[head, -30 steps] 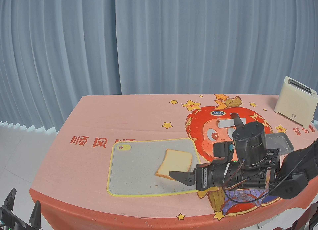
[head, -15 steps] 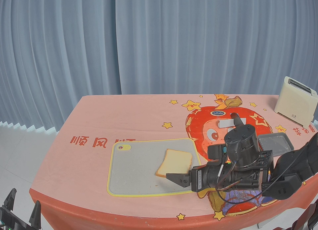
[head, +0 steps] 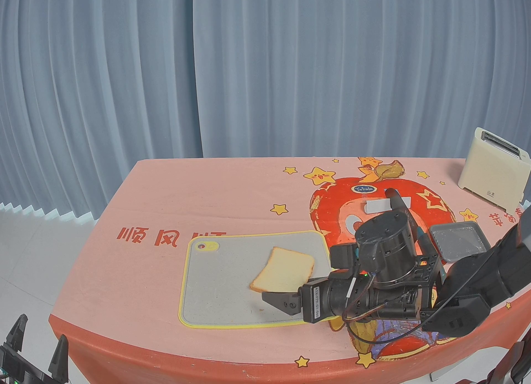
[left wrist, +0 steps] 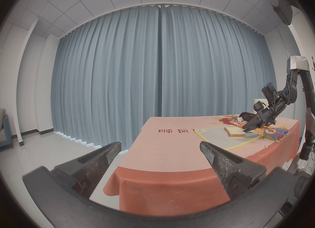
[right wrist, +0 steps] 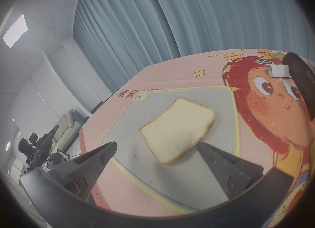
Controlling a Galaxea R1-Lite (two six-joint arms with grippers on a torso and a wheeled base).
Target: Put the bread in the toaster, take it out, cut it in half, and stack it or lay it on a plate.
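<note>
Head view: a pale slice of bread with a tan crust [head: 282, 270] lies on the right half of a grey cutting board with a yellow rim [head: 221, 280]. The board sits near the front edge of a table covered in a pink-orange cartoon cloth [head: 182, 202]. The black right gripper [head: 279, 300] is low over the board's front right part, right at the slice's near edge. Its jaws are parted and grasp nothing. A cream box-shaped toaster [head: 495, 172] stands at the table's far right corner. A grey rectangular tray [head: 462, 240] lies near the right edge, between the toaster and the front edge. The black left gripper [head: 36, 346] hangs below the table's front left corner, released and empty.

Left wrist view: the left gripper's jaws are spread wide with nothing between them, well apart from the table. Far off, the slice rests on the board, with the right gripper's tip just beside it.

Right wrist view: the slice lies on the board between the right gripper's two parted fingers, off centre. One finger [right wrist: 226, 169] has its tip just beside the crust at one edge; whether they touch cannot be told. The other finger [right wrist: 88, 166] stands clear of the slice, near the board's yellow rim.
</note>
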